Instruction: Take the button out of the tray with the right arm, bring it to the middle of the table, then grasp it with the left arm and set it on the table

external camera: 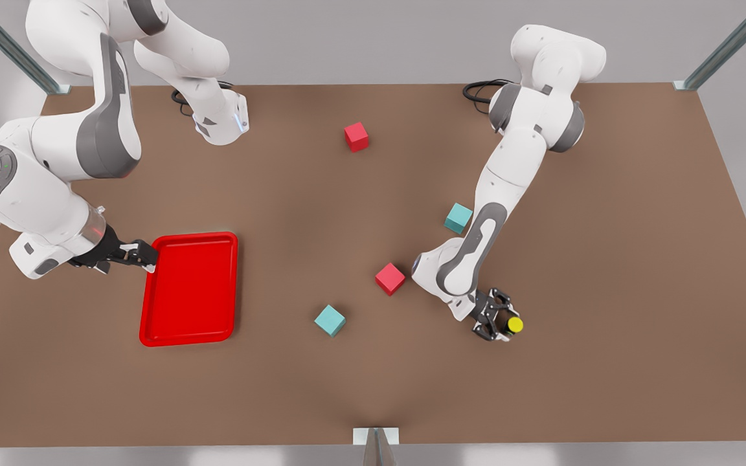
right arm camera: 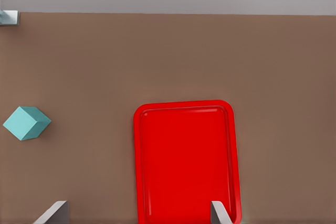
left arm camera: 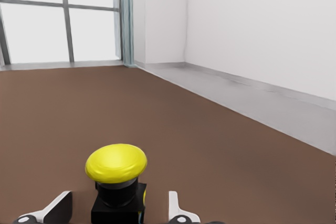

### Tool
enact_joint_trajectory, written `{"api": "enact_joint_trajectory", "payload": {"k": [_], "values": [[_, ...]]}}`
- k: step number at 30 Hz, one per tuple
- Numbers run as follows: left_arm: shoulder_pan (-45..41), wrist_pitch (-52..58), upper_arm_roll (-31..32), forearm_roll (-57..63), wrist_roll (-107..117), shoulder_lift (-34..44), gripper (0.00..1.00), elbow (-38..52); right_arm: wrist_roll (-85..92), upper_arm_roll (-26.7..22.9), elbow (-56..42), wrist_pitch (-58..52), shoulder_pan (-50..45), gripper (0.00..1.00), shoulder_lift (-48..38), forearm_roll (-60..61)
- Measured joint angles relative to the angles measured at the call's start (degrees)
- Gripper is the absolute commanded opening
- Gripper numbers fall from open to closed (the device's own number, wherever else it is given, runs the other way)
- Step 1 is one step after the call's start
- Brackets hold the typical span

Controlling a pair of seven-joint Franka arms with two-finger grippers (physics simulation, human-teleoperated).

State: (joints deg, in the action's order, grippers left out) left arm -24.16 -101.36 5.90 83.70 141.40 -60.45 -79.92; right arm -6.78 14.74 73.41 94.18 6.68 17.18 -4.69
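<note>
On the brown table (external camera: 606, 226), the left gripper (external camera: 499, 323) flanks the button (external camera: 514, 324).

tray (external camera: 190, 292): front view's left, on the table (external camera: 606, 259)
button (external camera: 514, 325): front view's right — well apart from tray (between left gripper (external camera: 504, 325) fingers)

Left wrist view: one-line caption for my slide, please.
Left gripper open around the yellow-capped button on the brown table.
</note>
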Motion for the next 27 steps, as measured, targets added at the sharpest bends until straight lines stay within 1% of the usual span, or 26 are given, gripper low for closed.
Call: {"api": "enact_joint_trajectory", "payload": {"k": [7, 9, 11, 13, 17, 18, 19, 20, 22, 23, 25, 27], "values": [[-0.19, 2.20, 0.13, -0.19, -1.40, 5.28, 1.00, -0.87, 0.04, 0.00, -0.05, -0.01, 0.02, 1.00, -0.02, 0.00], [-0.23, 3.24, 0.78, -1.56, -2.53, 8.87, 1.00, -1.16, 0.05, 0.00, -0.24, -0.10, 0.08, 1.00, -0.08, 0.00], [-0.24, 4.84, 2.84, -6.35, -4.62, 13.94, 1.00, -1.06, 0.05, 0.00, -0.38, -0.15, 0.07, 1.00, -0.12, 0.00], [0.41, 6.54, 5.66, -15.11, -7.59, 19.65, 1.00, -0.55, 0.05, 0.00, -0.45, -0.16, 0.04, 1.00, -0.09, 0.00], [4.67, 9.78, 6.94, -42.77, -18.95, 31.98, 1.00, 0.00, 0.05, 0.00, -0.52, -0.15, 0.05, 1.00, -0.08, 0.00], [6.42, 11.01, 6.98, -49.03, -23.19, 34.34, 1.00, 0.06, 0.05, 0.00, -0.50, -0.15, 0.06, 1.00, -0.07, 0.00], [10.92, 12.40, 10.01, -54.05, -27.79, 36.29, 1.00, 0.08, 0.06, 0.00, -0.46, -0.16, 0.05, 1.00, -0.06, 0.00], [14.05, 13.78, 11.30, -58.13, -32.77, 37.43, 1.00, 0.48, 0.06, -0.02, -0.48, -0.16, 0.06, 1.00, -0.06, 0.00], [14.77, 16.54, 1.37, -70.23, -43.62, 40.06, 1.00, 2.88, 0.07, -0.01, -0.45, -0.15, 0.09, 1.00, -0.06, 0.00], [17.01, 17.66, -0.66, -75.09, -48.73, 42.93, 1.00, 2.75, 0.08, 0.00, -0.44, -0.15, 0.09, 1.00, -0.06, 0.00], [21.08, 18.70, -2.05, -81.26, -58.55, 49.54, 1.00, -0.78, 0.09, 0.00, -0.44, -0.19, 0.10, 1.00, -0.06, -0.02], [23.58, 18.05, -2.37, -84.50, -67.35, 52.14, 1.00, -4.28, 0.11, 0.00, -0.44, -0.22, 0.10, 1.00, -0.06, -0.08]]}}
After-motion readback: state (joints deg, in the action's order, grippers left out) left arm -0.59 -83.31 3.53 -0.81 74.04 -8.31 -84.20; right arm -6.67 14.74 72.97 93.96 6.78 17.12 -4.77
